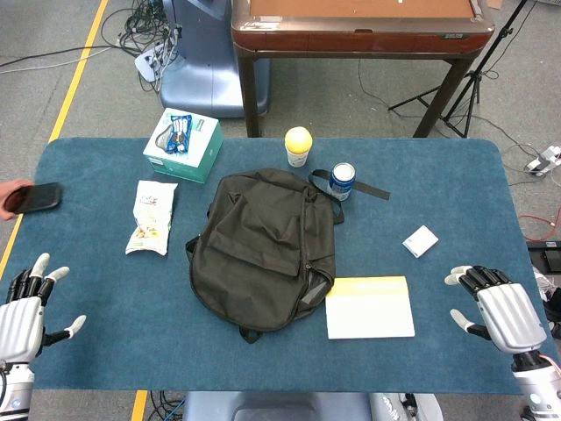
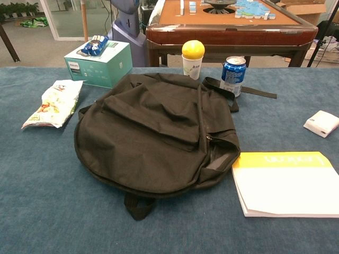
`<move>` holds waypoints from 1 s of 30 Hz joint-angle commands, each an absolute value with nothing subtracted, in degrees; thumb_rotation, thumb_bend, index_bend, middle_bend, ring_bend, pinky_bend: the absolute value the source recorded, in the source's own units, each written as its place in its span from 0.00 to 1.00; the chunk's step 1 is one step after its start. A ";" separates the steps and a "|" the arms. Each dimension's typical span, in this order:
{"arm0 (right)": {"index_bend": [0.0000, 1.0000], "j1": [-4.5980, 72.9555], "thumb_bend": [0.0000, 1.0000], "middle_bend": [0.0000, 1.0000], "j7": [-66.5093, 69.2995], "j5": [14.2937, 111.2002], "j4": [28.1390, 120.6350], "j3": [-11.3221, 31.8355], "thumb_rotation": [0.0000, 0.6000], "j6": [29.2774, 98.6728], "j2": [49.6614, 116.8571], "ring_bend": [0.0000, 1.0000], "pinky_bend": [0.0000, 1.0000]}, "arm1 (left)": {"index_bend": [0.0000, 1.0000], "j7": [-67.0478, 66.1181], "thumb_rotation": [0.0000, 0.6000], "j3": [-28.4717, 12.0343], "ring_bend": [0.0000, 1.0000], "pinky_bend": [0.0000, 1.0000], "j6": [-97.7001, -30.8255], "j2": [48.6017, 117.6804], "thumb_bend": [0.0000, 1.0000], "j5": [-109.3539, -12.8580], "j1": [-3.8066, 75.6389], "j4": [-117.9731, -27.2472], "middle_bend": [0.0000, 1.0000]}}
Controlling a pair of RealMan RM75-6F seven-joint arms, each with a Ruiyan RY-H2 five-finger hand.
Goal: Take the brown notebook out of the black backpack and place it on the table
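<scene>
Black backpack (image 1: 263, 250) lies flat mid-desk, front panel up, top end toward the near edge, straps trailing out by the blue can (image 1: 343, 181). Soft fabric, slack and wrinkled; I judge it will sag and shift under any push, so one hand likely has to pin it while the other works. The zip line runs down its right side; in the chest view there is a small gap near the lower right corner, but I cannot tell how far it is open.

Brown notebook: not visible in either view. I take it to be inside the bag. No hard edges show through the cloth, so I cannot place it inside. Expect it stiff, flat, fairly light, with smooth covers that may slip; best taken by pinching one edge or the spine once exposed.

The white pad with a yellow band (image 1: 369, 306) lies just beside the bag's lower right. It is not brown, so I do not count it as the target.

Left hand (image 1: 24, 311) hovers at the near left edge of the desk (image 1: 105, 351), fingers spread, holding nothing. Right hand (image 1: 500, 307) at the near right edge, fingers apart, also empty. Both well apart from the bag; neither shows in the chest view.

Hard to read: the zip pull position, the bag's opening, anything under the bag. At the far left edge of the head view a person's hand with a dark phone is cut off.

Also on the desk: snack bag (image 1: 151, 217), teal box (image 1: 183, 146), cup with a yellow ball on top (image 1: 298, 146), small white box (image 1: 421, 240).
</scene>
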State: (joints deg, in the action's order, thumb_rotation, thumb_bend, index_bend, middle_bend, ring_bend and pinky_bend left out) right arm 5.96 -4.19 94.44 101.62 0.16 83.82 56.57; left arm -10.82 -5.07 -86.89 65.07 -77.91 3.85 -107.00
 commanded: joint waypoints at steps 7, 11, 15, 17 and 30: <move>0.38 5.56 0.20 0.32 -4.38 94.35 102.25 1.18 1.00 85.90 55.71 0.28 0.37 | 0.21 -9.59 1.00 -4.87 0.00 0.00 -85.40 65.17 0.14 -79.34 4.84 -105.69 0.00; 0.38 5.29 0.20 0.32 -5.39 93.70 103.31 2.23 1.00 87.29 54.86 0.28 0.37 | 0.21 -8.08 1.00 -4.67 0.00 0.00 -82.17 65.13 0.14 -81.30 7.06 -103.76 0.00; 0.38 5.06 0.20 0.32 -6.29 93.24 104.40 2.96 1.00 88.23 54.06 0.28 0.37 | 0.21 -5.47 1.00 -4.53 0.00 0.00 -77.79 65.38 0.14 -84.43 10.51 -100.56 0.00; 0.38 4.93 0.20 0.32 -6.64 93.09 104.91 3.17 1.00 88.58 53.72 0.28 0.37 | 0.21 -3.76 1.00 -4.48 0.00 0.00 -75.53 65.85 0.14 -86.23 12.52 -98.51 0.00; 0.38 3.33 0.20 0.32 -8.70 93.37 107.50 2.80 1.00 90.18 52.20 0.28 0.37 | 0.16 9.59 1.00 -3.31 0.00 0.00 -64.46 74.77 0.14 -97.55 27.06 -78.68 0.00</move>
State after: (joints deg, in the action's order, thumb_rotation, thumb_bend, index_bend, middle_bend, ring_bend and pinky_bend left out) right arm 3.39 -8.65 93.38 107.45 2.84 90.13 52.24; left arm 7.22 -3.65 -65.76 72.23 -95.31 24.44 -82.17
